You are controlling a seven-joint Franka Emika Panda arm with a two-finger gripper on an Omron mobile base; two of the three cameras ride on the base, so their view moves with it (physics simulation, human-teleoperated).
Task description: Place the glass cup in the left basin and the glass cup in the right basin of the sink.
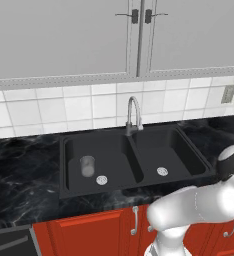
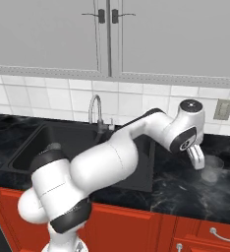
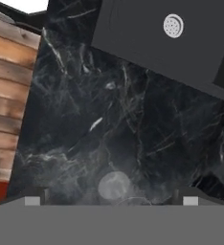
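Note:
One glass cup stands upright in the left basin of the black sink, near its silver drain. The right basin holds nothing but its drain. A second glass cup stands on the dark marble counter to the right of the sink. My gripper hangs just above and to the left of this cup, pointing down. In the hand view the cup appears from above, between the wide-apart fingertips of my open gripper. Neither finger touches it.
A curved chrome tap rises behind the sink's divider. A wall socket sits on the tiles above the counter's right part. The counter's front edge and the wooden floor show at the left of the hand view. My arm hides much of the right basin in the right base view.

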